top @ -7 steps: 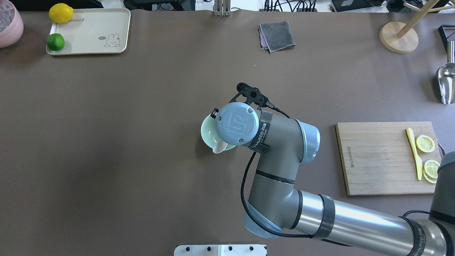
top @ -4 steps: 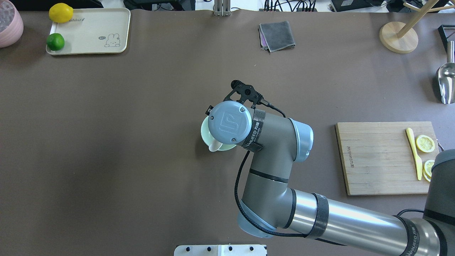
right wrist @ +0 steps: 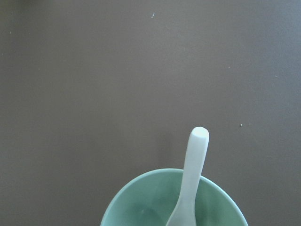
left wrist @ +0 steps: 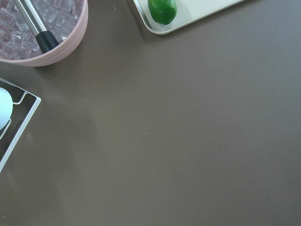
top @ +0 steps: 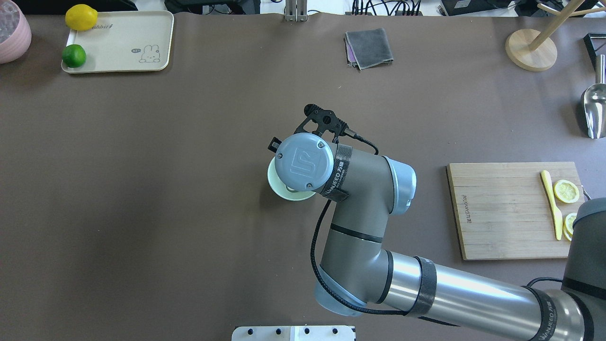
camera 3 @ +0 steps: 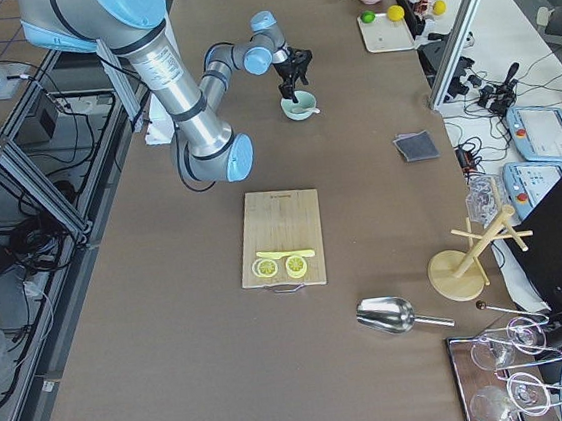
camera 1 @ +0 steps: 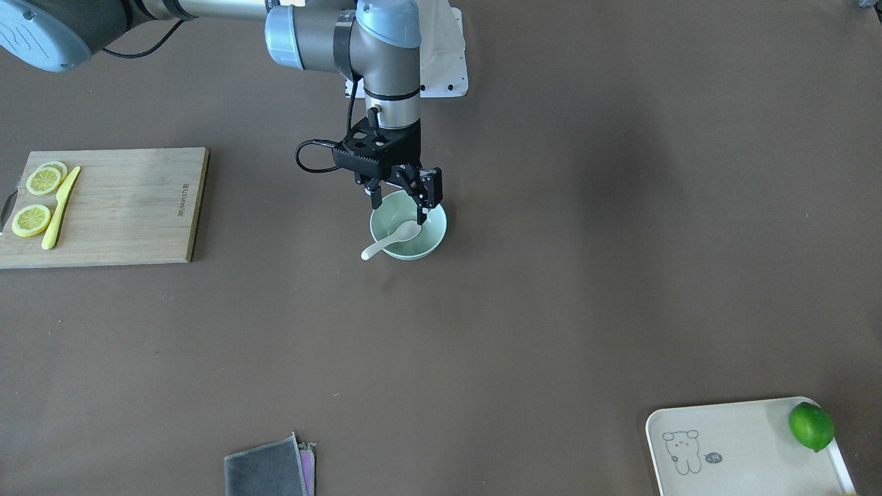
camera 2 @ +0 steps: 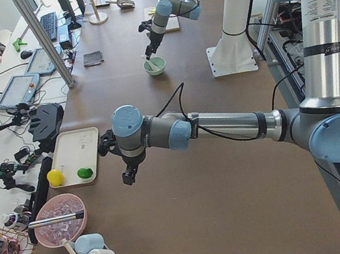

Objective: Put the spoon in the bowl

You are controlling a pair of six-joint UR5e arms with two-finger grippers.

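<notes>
Curving white spoon [camera 1: 388, 240] in pale mint-green bowl [camera 1: 435, 242]

— Any writing legible here?
— The tray [top: 118, 57] reads "abbit" beside a lemon; the right arm's wrist cap [top: 304, 161] bears a boxed S; the cutting board [top: 502, 213] stamp is too small

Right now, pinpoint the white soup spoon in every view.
Exterior front-facing: centre; soup spoon scoop in the mint-green bowl, handle over its lower-left rim.
Overhead exterior: hidden under the right arm's wrist.
Exterior left: top centre, far, spoon in bowl.
Exterior right: top centre, spoon in bowl.
Left wrist-mounted: not in it.
Right wrist-mounted: bottom centre, handle pointing up.
Shared landmark: the bowl.
</notes>
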